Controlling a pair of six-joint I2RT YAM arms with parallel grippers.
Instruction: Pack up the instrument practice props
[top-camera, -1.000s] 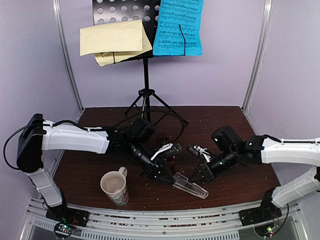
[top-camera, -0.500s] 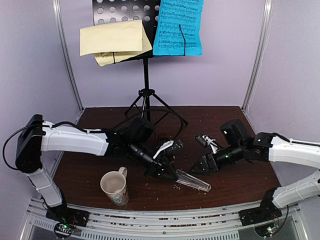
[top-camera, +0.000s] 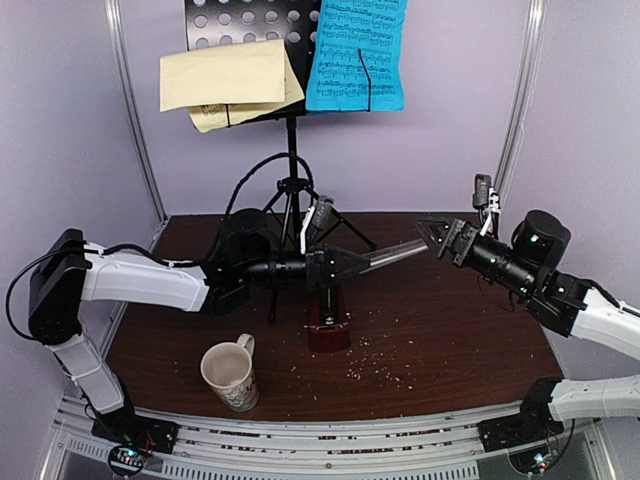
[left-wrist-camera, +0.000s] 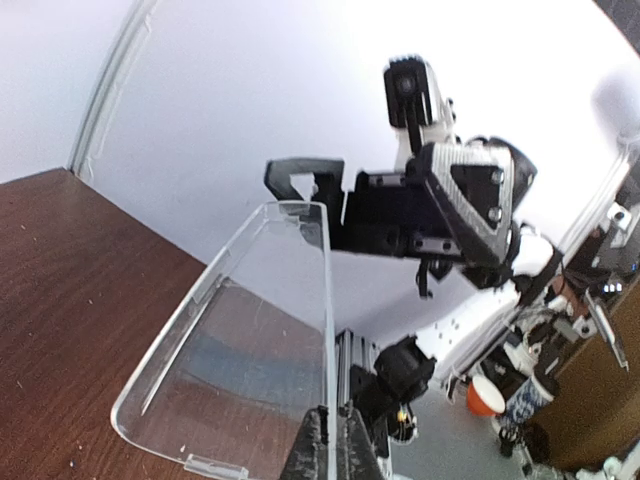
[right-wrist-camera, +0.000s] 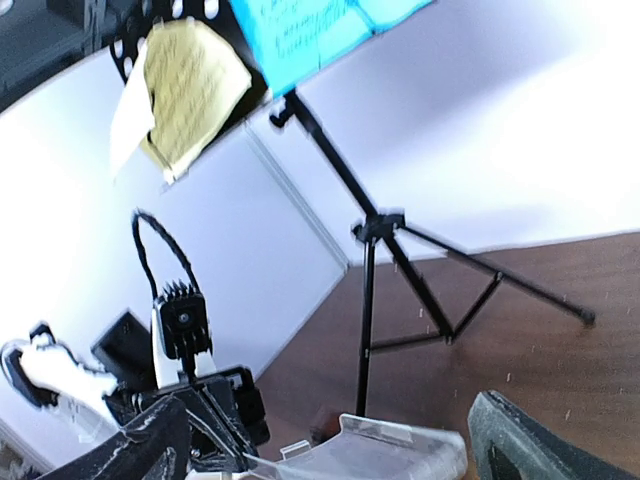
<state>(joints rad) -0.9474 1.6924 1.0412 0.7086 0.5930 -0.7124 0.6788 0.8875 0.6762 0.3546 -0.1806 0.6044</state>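
— Well, where do we stand with the left hand (top-camera: 338, 268)?
— We have it clamped tight on one end of the clear cover (top-camera: 395, 254). It holds the cover up off the table (top-camera: 450, 340), nearly level and pointing towards the right hand (top-camera: 437, 238).
— And the right one?
— We see its jaws spread wide, gripping nothing. In its wrist view the cover's free end sits between the fingers, though we cannot tell whether it touches them.
— The metronome (top-camera: 328, 325)?
— We find it standing on the table under the left hand, near the cream mug (top-camera: 228, 375).
— And the rest?
— We see the music stand (top-camera: 292, 186) at the back of the table, with the pale yellow sheets (top-camera: 225, 80) and the blue sheet (top-camera: 355, 55) resting on it.
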